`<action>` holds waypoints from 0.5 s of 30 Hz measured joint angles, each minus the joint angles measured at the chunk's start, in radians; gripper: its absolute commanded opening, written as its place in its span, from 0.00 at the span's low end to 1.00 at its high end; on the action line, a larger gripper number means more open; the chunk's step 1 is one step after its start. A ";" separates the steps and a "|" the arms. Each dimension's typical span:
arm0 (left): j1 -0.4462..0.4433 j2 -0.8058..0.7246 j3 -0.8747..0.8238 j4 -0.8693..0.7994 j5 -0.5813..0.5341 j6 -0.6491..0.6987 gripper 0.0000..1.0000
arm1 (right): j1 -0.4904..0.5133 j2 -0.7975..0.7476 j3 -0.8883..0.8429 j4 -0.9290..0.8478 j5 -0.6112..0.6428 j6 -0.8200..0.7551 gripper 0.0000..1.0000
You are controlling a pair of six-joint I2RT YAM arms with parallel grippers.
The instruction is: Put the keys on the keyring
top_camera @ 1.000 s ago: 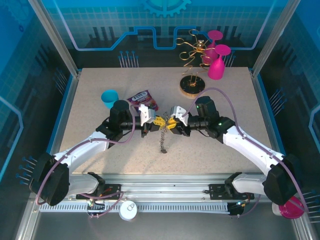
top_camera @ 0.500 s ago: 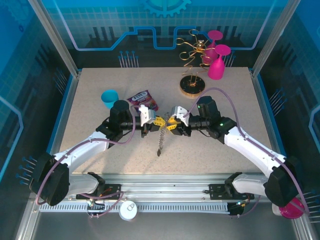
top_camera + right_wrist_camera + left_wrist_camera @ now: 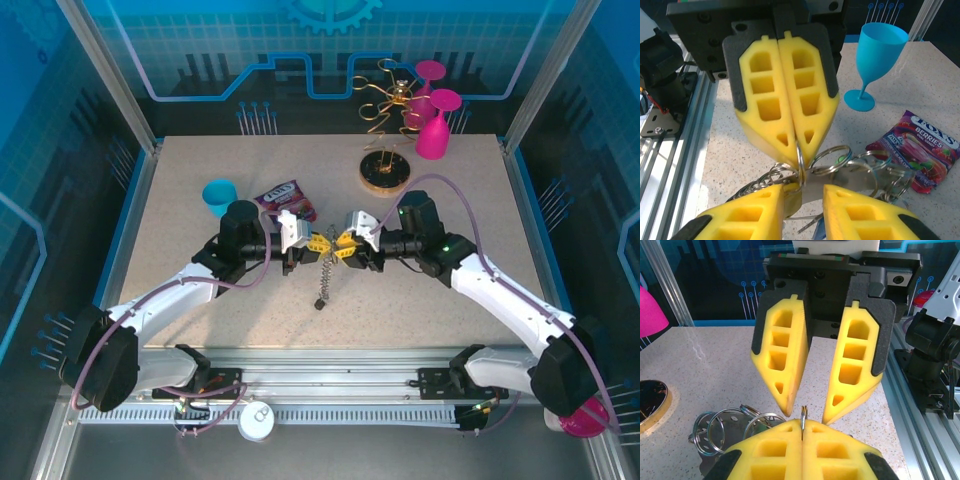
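My left gripper [image 3: 318, 243] [image 3: 803, 422] is shut on the thin metal keyring [image 3: 803, 412] [image 3: 800, 160], which is seen edge-on and held above the table. A silvery chain [image 3: 323, 280] hangs from it clear of the tabletop. My right gripper [image 3: 343, 245] [image 3: 804, 189] faces the left one tip to tip. It is open, with a fingertip on each side of the ring. A bunch of split rings [image 3: 860, 160] [image 3: 730, 427] and keys hangs there, with a yellow key head [image 3: 793, 196] against my right gripper's left finger and a green head [image 3: 840, 159] behind.
A purple snack packet [image 3: 285, 198] [image 3: 920, 150] and a blue goblet [image 3: 220, 195] [image 3: 877, 55] lie just behind the left gripper. The gold wire stand [image 3: 385, 170] and pink goblets [image 3: 433, 125] are at the back right. The table's front rail [image 3: 330, 365] is near.
The chain's lower end has swung slightly to the left. The right gripper has shifted a little to the right. The left gripper still holds the ring in place.
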 measured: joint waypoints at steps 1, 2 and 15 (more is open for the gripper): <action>0.000 0.000 0.000 0.000 0.000 0.000 0.00 | 0.001 0.006 0.002 0.008 -0.002 0.004 0.27; 0.000 0.000 0.000 0.000 0.001 0.000 0.00 | 0.001 0.013 0.005 0.013 -0.005 0.006 0.26; 0.002 0.000 0.001 -0.011 -0.006 0.003 0.00 | 0.003 0.034 0.027 -0.008 -0.023 0.018 0.00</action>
